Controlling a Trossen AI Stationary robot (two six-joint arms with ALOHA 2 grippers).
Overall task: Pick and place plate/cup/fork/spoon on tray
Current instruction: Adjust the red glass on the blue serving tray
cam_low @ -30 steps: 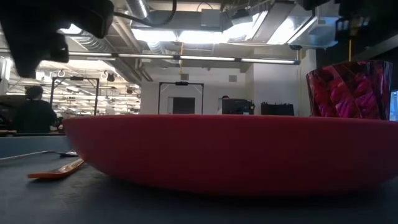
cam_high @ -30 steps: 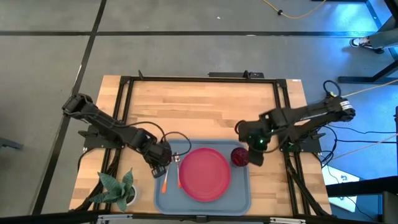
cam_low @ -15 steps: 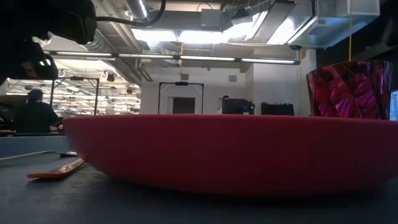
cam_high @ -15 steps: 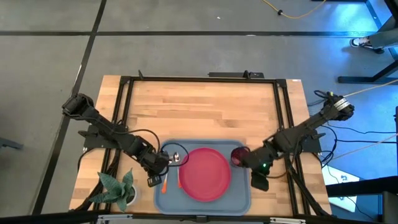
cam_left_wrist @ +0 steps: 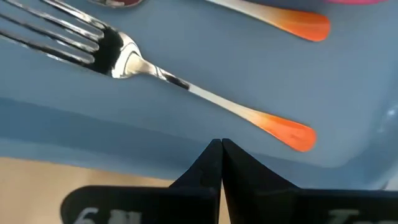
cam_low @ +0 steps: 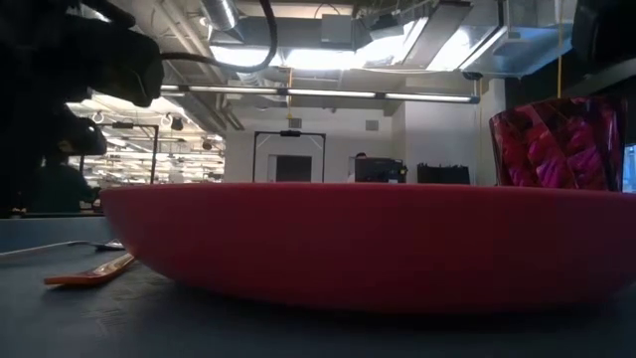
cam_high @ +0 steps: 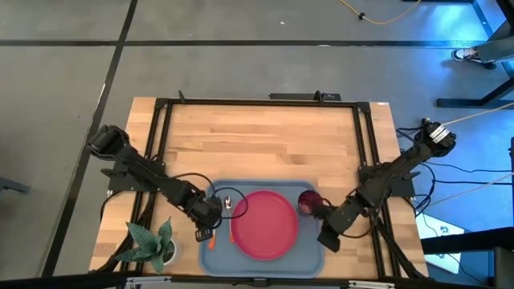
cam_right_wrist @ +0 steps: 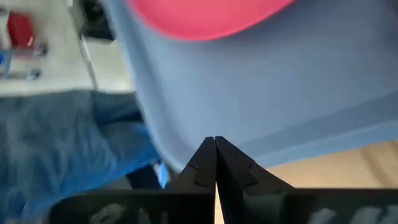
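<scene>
Tray (cam_high: 309,255): at 6 o'clock on the counter (cam_high: 265,140); we find plate (cam_high: 264,224), cup (cam_high: 308,201), fork (cam_left_wrist: 186,87) and spoon (cam_high: 230,218) upon it, so we judge the task finished.
Left tool (cam_high: 203,234): closed, empty, at the tray's 9 o'clock edge.
Right tool (cam_high: 328,239): closed, empty, at 3 o'clock.

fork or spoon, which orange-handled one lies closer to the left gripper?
The fork. Its tined head and orange tip lie just ahead of the shut left gripper, near the tray rim; the spoon lies beyond it, toward the plate.

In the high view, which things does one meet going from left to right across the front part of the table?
Plant → left gripper → fork → spoon → plate → cup → right gripper.
</scene>
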